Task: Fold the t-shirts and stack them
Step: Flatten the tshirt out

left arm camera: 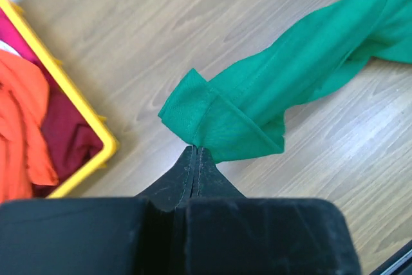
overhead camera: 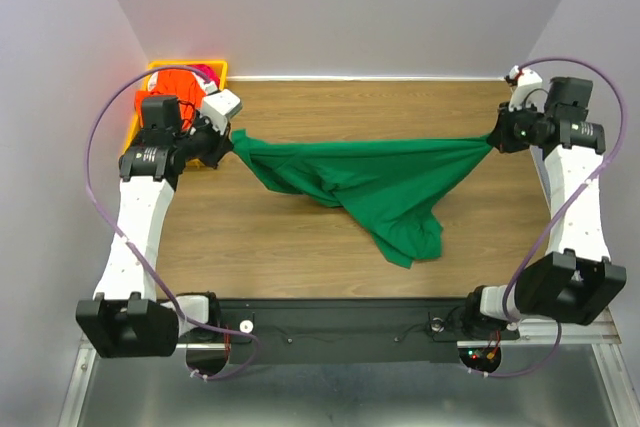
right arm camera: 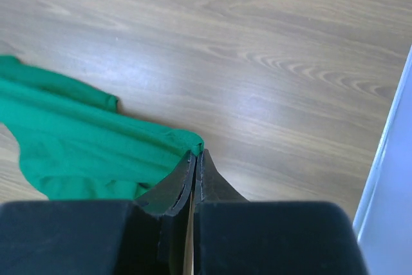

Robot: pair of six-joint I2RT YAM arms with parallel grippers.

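The dark green t-shirt [overhead camera: 375, 182] hangs stretched across the table between both arms, its middle sagging onto the wood. My left gripper [overhead camera: 232, 135] is shut on its left corner [left arm camera: 212, 120], fingers closed at the cloth edge [left arm camera: 195, 149]. My right gripper [overhead camera: 492, 140] is shut on its right corner [right arm camera: 174, 143], jaws pressed together [right arm camera: 196, 154]. The orange t-shirt [overhead camera: 178, 84] and the red-pink t-shirt [overhead camera: 204, 72] lie bunched in the yellow bin [overhead camera: 218, 69]; they also show in the left wrist view, orange [left arm camera: 22, 114] and dark red [left arm camera: 67, 130].
The yellow bin's rim [left arm camera: 84, 104] sits close left of my left gripper, at the table's back left corner. A white wall [right arm camera: 389, 178] stands right of my right gripper. Bare wood table [overhead camera: 300, 247] lies in front of the shirt.
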